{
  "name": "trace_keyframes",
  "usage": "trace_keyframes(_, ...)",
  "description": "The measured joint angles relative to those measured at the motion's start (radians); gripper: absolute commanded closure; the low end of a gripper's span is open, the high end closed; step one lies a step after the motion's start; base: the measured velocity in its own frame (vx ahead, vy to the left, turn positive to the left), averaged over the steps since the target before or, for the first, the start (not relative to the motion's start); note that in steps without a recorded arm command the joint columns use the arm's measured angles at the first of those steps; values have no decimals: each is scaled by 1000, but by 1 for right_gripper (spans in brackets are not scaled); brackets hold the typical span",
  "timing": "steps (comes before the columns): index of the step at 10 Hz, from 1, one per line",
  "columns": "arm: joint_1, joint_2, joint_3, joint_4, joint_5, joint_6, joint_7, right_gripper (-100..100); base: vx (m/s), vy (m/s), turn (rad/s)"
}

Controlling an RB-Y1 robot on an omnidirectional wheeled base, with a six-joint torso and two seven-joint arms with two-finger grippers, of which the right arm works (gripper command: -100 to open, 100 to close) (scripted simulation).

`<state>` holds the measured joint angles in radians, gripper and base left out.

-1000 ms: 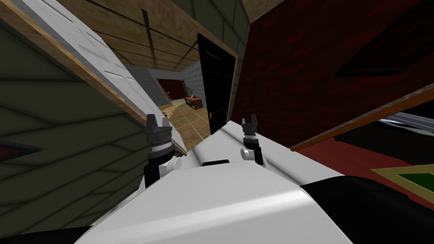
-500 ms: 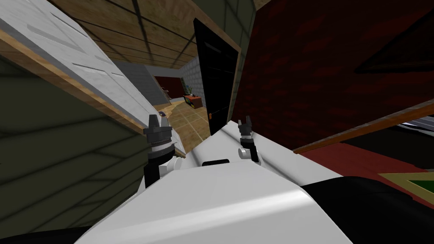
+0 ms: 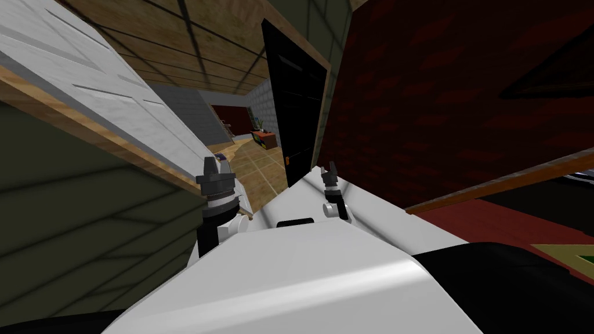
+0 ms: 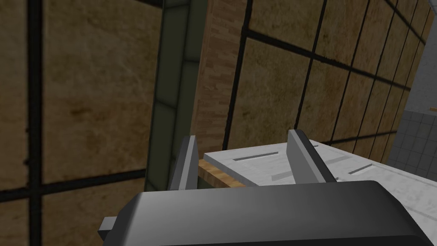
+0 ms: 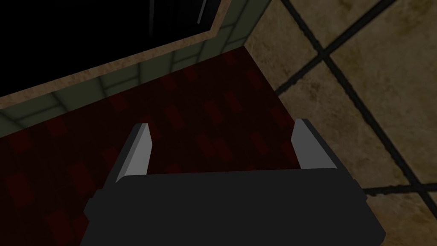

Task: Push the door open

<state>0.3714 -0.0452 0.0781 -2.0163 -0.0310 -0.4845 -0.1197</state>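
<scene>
Two pincers, both released and empty. The left pincer [image 3: 215,163] stands centre-left in the head view, close beside the lower end of the white door [image 3: 116,95]; you cannot tell whether they touch. The right pincer [image 3: 329,169] hangs at centre, near the dark red wall [image 3: 441,98]. The door slants from the upper left corner down to centre, already swung well aside, with tiled floor [image 3: 258,165] showing past it. In the left wrist view its wood-coloured edge [image 4: 215,173] lies between the fingers [image 4: 304,156]. Your best move is probably a flat, steady press on the panel beside that edge. Don't let a blade slip past it, and bring your base forward with the arm.
</scene>
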Motion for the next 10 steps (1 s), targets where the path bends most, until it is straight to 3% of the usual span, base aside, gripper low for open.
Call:
trace_keyframes(3,-32,-7,31,91,6,-27,5,-100,124,-17,10)
trace_keyframes(10,-100,-23,99,271,17,-60,13,-100,103,-25,8)
